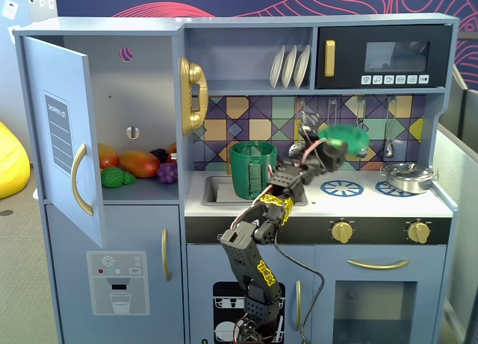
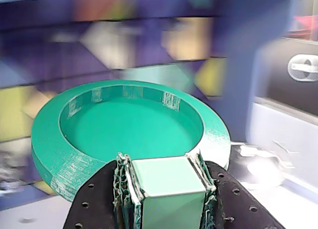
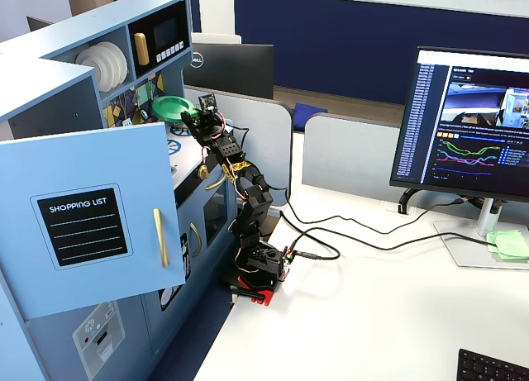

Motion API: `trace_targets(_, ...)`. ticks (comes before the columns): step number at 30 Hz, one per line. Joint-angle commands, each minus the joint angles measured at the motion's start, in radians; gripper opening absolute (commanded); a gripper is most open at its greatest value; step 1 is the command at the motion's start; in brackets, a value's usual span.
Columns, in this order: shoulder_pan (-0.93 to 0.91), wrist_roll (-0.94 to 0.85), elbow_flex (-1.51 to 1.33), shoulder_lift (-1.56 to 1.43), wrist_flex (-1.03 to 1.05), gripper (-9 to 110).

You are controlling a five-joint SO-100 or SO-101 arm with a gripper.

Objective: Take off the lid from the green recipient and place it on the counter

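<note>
My gripper (image 1: 334, 148) is shut on the square knob of the green lid (image 1: 349, 137) and holds it in the air, tilted, above the white counter (image 1: 358, 203) near the left burner ring (image 1: 341, 187). In the wrist view the lid (image 2: 124, 127) fills the middle, its knob clamped between my fingers, with the gripper (image 2: 167, 187) at the bottom edge. The green recipient (image 1: 253, 169) stands open in the sink (image 1: 212, 192), left of the gripper. In another fixed view the lid (image 3: 172, 108) is held over the kitchen's counter by the gripper (image 3: 190, 114).
A silver pan (image 1: 407, 177) sits on the right burner; it also shows blurred in the wrist view (image 2: 261, 162). Utensils hang on the tiled back wall (image 1: 388, 139). The fridge door (image 1: 63, 135) stands open at the left, with toy food (image 1: 138, 165) on its shelf.
</note>
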State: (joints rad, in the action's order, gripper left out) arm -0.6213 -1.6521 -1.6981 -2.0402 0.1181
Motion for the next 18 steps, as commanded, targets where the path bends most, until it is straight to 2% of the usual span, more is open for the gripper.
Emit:
trace_targets(1,-0.018,-0.020,-0.092,0.014,-0.150,0)
trace_targets(8,0.011,-0.071,-0.183,0.121,-0.272,0)
trace_targets(18,0.041,-0.123,-0.235,0.170,-0.275,0)
